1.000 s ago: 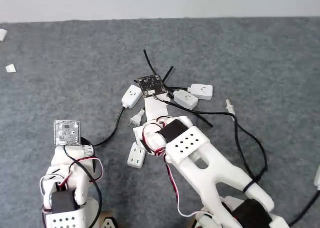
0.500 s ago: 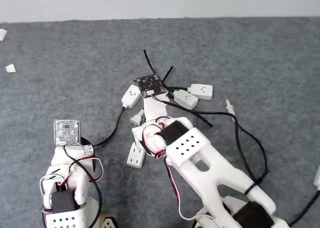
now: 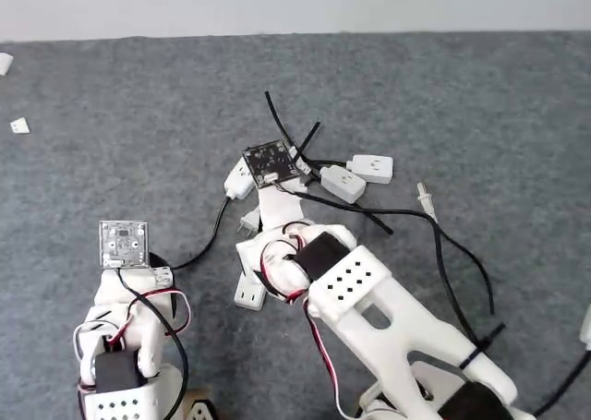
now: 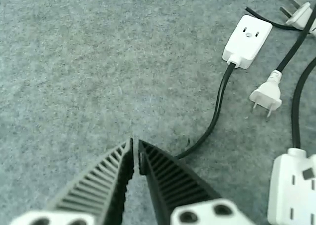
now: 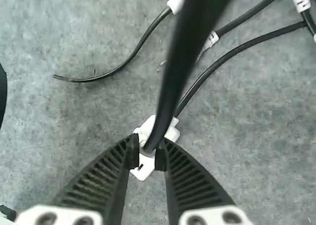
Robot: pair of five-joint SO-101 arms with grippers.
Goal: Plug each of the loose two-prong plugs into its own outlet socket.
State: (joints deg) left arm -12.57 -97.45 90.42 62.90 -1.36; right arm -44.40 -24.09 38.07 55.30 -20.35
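My right gripper (image 5: pixel 146 146) is shut on a small white two-prong plug (image 5: pixel 150 133), whose black cord (image 5: pixel 185 47) rises close past the camera. In the high view the right arm (image 3: pixel 342 272) stretches to the middle of the carpet among the sockets. One white outlet socket (image 3: pixel 240 178) lies just left of its wrist, and two more (image 3: pixel 343 183) (image 3: pixel 372 167) lie to its right. A loose plug (image 3: pixel 249 222) lies beside the arm, another (image 3: pixel 424 197) farther right. My left gripper (image 4: pixel 135 145) hangs shut and empty over bare carpet, short of a socket (image 4: pixel 247 41) and a plug (image 4: pixel 266 94).
A fourth socket block (image 3: pixel 247 293) lies by the right arm's wrist, between the two arms. Black cords (image 3: pixel 443 254) loop across the carpet on the right. The left arm (image 3: pixel 123 346) stays folded at the near left. Small white scraps (image 3: pixel 18 125) lie far left.
The right arm has shifted a little to the left, and the black cord on the right has been drawn along with it. The left arm has not moved.
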